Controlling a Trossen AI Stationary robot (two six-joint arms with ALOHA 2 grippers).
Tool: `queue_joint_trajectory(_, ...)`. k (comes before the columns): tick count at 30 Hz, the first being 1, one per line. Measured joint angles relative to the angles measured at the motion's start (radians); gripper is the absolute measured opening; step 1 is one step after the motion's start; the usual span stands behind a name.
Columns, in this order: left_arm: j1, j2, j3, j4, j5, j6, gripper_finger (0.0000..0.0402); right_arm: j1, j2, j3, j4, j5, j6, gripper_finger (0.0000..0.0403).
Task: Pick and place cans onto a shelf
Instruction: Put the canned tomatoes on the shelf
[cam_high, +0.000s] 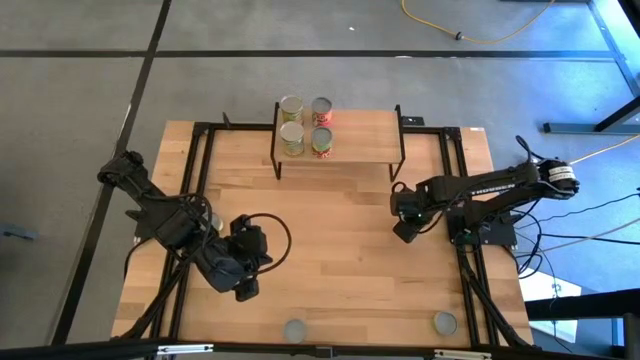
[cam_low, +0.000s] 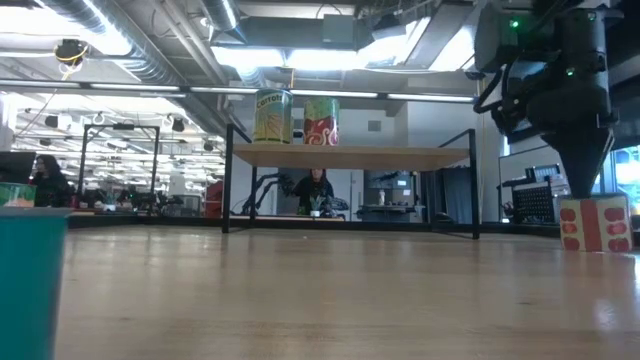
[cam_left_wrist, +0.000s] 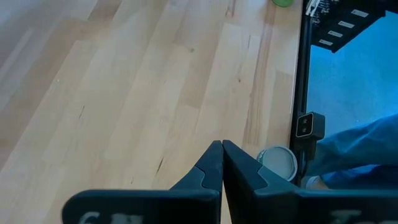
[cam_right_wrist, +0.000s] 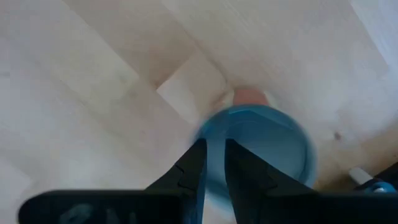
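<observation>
The shelf (cam_high: 360, 135) stands at the table's far middle, with several cans (cam_high: 306, 125) upright on its left half; two of them (cam_low: 296, 118) show in the low view. My right gripper (cam_right_wrist: 216, 152) points straight down over a red-and-white can (cam_low: 597, 222) that stands on its base on the table's right side. Its fingers are a narrow gap apart and stand over the can's blue top (cam_right_wrist: 261, 149) near the rim. My left gripper (cam_left_wrist: 222, 149) hangs shut over the near left of the table, holding nothing. My right gripper comes at the red-and-white can from above, its fingertips (cam_low: 585, 190) right at the can's top edge. One finger stands at the rim (cam_right_wrist: 200, 146), the other over the lid. I cannot tell whether they touch. The can stands upright on the table.
Two more cans stand at the table's near edge (cam_high: 294, 330) (cam_high: 444, 322). A teal can (cam_low: 30, 280) sits close to the low camera. Black frame rails (cam_high: 450, 170) run along both table sides. Bare wood lies in the middle. A person sits in the room beyond.
</observation>
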Motion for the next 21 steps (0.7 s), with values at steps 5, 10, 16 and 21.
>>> queue_joint_trajectory(5, 0.000, 0.000, 0.000, 0.000, 0.001, 0.000, 0.0000, 0.000, 0.006, -0.005, 0.024, 0.004, -0.005, 0.0060)
queue_joint_trajectory(10, 0.000, 0.000, 0.000, 0.000, 0.001, 0.000, 0.0000, 0.000, 0.007, -0.005, 0.017, -0.001, -0.032, 0.0060)
queue_joint_trajectory(16, 0.000, 0.000, 0.000, 0.000, 0.011, 0.000, 0.0000, 0.000, 0.006, -0.005, 0.017, -0.004, -0.054, 0.0060)
queue_joint_trajectory(21, 0.000, 0.000, 0.000, 0.000, 0.011, -0.007, 0.0000, 0.000, 0.006, -0.005, 0.017, -0.005, -0.056, 0.0060)
